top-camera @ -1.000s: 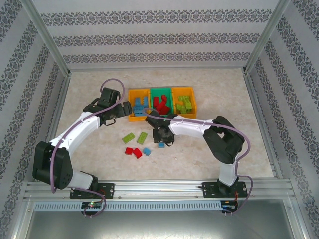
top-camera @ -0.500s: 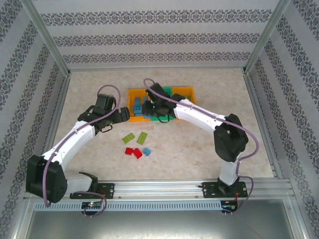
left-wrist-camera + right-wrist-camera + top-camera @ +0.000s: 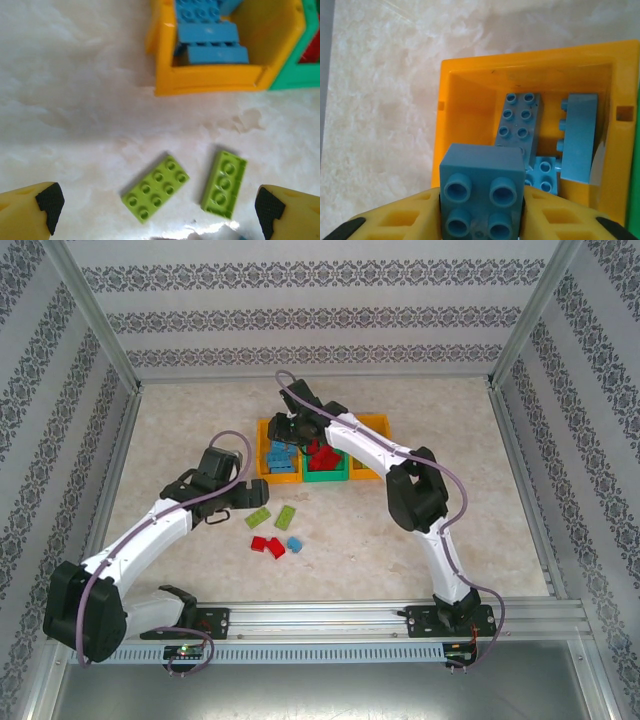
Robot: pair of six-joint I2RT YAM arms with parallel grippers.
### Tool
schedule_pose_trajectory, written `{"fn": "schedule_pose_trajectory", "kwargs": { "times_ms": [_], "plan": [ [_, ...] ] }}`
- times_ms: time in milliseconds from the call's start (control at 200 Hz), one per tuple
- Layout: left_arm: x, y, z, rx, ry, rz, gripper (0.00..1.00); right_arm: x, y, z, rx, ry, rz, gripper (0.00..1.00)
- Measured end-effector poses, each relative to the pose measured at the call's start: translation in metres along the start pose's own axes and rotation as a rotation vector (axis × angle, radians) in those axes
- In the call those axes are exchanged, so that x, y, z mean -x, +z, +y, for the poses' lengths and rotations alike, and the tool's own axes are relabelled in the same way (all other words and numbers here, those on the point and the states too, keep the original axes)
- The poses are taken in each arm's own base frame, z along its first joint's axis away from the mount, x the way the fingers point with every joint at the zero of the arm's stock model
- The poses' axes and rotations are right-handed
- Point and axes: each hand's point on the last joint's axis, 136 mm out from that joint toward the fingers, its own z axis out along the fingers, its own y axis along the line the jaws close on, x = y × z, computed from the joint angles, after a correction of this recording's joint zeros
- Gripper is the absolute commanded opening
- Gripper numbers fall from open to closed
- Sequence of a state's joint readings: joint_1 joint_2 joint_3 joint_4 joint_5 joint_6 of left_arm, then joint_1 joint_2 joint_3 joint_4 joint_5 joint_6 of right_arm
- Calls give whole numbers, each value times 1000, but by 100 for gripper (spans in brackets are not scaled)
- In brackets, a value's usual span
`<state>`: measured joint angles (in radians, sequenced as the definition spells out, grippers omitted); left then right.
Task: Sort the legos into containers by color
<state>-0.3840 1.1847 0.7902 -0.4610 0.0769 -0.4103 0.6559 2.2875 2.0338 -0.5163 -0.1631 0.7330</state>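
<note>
Overhead, the outstretched right pincer (image 3: 481,217) clutches a blue brick (image 3: 481,192) above the orange bin (image 3: 470,95); left pincer (image 3: 159,207) gapes.

From my station the top view was bright and evenly lit from above, and only soft, faint shadows lay on the table (image 3: 480,530). The left wrist picture was softer, with a grey shadow beside the orange bin (image 3: 210,82) and white glare at its bottom edge. In the right wrist picture the blue brick (image 3: 482,192) looked crisp, the tabletop behind it washed out.
</note>
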Motion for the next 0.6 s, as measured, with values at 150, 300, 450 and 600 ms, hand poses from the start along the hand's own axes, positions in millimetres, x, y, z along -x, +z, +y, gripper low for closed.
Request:
{"fn": "schedule_pose_trajectory", "kwargs": {
  "times_ms": [150,300,450,600],
  "plan": [
    [-15,-1,-33,-65,141,22,98,2,11,-10,-14,12,18,54],
    [-36,0,-60,-117,261,62,95,4,12,-9,0,18,18,68],
    [-55,5,-76,-142,343,105,92,4,11,-5,18,22,24,76],
    [-73,7,-91,-167,418,144,90,4,2,1,42,27,23,81]
  ]
}}
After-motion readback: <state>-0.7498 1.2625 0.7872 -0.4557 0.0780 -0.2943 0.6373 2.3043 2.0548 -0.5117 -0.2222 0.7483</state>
